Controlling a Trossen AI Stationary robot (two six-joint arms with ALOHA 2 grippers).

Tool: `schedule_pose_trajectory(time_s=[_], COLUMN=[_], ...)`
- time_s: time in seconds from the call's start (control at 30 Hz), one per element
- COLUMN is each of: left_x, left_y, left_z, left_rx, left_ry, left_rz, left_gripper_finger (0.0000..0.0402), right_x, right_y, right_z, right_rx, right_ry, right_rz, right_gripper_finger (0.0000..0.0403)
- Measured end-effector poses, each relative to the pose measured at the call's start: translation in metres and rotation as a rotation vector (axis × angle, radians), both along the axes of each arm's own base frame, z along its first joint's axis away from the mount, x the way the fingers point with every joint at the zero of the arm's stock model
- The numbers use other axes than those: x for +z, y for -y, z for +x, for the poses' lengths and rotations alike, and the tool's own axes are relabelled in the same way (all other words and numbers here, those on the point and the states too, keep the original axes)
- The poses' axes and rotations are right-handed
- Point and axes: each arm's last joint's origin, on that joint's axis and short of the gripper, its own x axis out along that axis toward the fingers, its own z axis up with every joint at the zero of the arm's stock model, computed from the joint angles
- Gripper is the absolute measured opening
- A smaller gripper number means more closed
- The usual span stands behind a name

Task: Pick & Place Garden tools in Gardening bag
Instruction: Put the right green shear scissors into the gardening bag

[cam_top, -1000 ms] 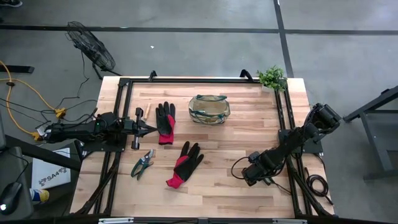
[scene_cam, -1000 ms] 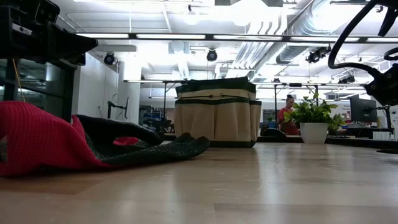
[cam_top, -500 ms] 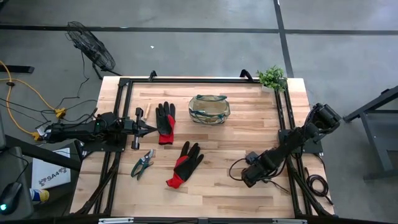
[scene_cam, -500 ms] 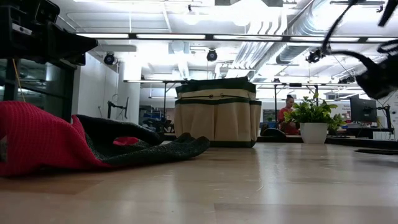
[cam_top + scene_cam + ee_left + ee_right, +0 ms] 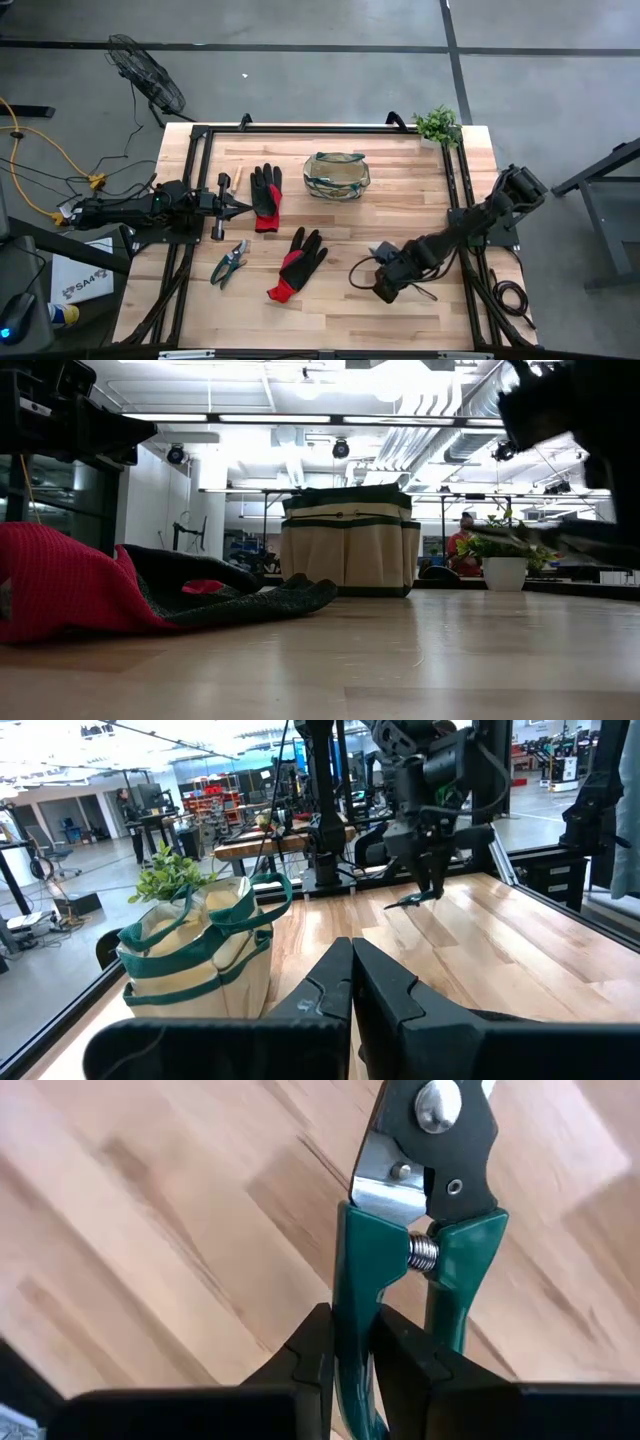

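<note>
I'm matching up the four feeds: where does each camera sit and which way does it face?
High: overhead, straight down; both arms, bag.
Low: at tabletop height, looking level past a glove to the bag.
Left wrist: over the left gripper, towards the bag and right arm.
Right wrist: the right gripper clamping pruners.
High, low and left wrist views share the bag.

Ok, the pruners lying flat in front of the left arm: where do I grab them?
Come straight down with the left gripper, the nearer one, and pinch the pruners across the narrow neck behind the blades. They lie flat, and the handles splay apart toward the front edge, probably too wide to span.
</note>
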Motion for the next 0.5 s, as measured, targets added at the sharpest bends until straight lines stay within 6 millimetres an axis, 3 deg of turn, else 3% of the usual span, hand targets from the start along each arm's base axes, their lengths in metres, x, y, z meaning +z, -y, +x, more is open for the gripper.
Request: schedule_pose_trajectory(time_s=[0.27, 0.5], left_x=[0.000, 0.000], left_y=[0.000, 0.000], left_z=[0.000, 0.000], left_rx=[0.000, 0.000], left_ry=[0.000, 0.001], left_rz=[0.000, 0.000], left_gripper_finger=[0.0001, 0.0001], right_x=[0.024, 0.064], right_y=[0.013, 0.040], right_z=[0.017, 0.027], right_rx=[0.168, 0.259], right_ry=[0.030, -0.024], right_rz=[-0.040, -0.173], right_gripper_finger=[0.0043, 0.0043])
